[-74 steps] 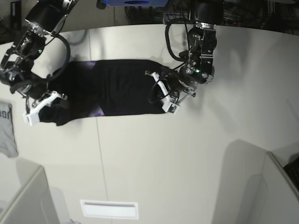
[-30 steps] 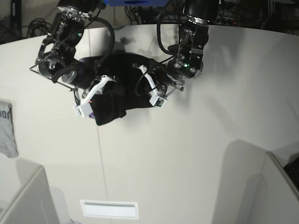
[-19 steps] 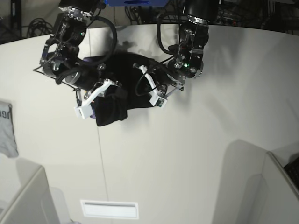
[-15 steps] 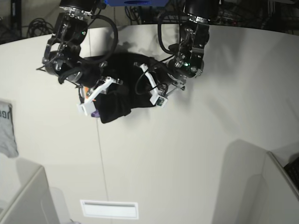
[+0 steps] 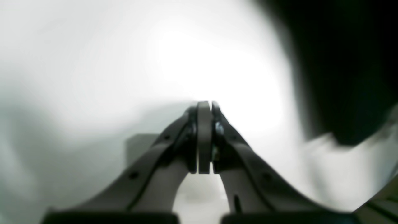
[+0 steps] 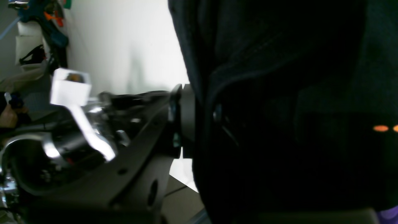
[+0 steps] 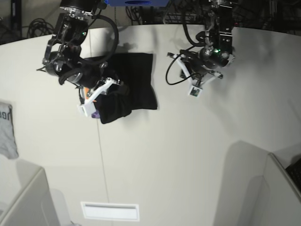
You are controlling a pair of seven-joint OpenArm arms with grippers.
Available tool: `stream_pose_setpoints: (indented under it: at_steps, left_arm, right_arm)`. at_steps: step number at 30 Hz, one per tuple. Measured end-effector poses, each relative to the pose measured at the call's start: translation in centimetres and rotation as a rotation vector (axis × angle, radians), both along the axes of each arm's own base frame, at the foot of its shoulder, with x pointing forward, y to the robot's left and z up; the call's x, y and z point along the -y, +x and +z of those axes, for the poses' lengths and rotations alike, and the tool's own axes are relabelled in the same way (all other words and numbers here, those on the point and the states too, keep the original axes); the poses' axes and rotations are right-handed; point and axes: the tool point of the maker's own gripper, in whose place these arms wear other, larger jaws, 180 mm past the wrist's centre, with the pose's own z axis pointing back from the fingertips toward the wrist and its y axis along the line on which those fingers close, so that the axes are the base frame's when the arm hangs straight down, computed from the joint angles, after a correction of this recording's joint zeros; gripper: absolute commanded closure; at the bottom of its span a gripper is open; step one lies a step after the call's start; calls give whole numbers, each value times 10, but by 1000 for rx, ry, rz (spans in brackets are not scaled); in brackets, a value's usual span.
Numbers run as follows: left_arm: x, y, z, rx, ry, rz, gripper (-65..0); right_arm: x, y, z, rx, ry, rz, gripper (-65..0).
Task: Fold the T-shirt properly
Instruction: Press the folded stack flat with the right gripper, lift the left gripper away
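Black T-shirt (image 6: 279,93) between right pincer's (image 6: 202,121) 2 fingers (image 6: 186,121).

Arms (image 7: 218,40): black, with bare silvery metal parts
Brackets (image 7: 104,87): white, angular, at the lower ends
Cables (image 7: 112,35): black, looping beside both arms
Lights: tiny green spots on the dark housings
Finger pieces (image 5: 203,137): black, tapering, ridged

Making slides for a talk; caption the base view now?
Right tool at the partly folded black T-shirt, left tool beside it.

a small grey cloth (image 7: 7,132) with dark lettering lies at the left; dark cables (image 7: 40,28) sit behind the pale table (image 7: 188,155).
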Motion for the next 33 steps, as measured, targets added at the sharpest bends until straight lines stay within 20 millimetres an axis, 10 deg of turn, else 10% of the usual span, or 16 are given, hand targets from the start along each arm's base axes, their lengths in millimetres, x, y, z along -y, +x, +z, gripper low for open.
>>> stream_pose_setpoints:
  at_steps: [8, 13, 33]
  left_arm:
    - [-82, -32, 3, -34, 135, 17, 0]
    - [-115, -34, 8, -28, 181, 82, 0]
    - [-122, -33, 11, -21, 199, 74, 0]
  right_arm:
    - [1, 0, -1, -2, -3, 1, 0]
    - [0, -2, -2, -8, 0, 0, -269]
    - [-68, -5, 26, 80, 36, 239, -282]
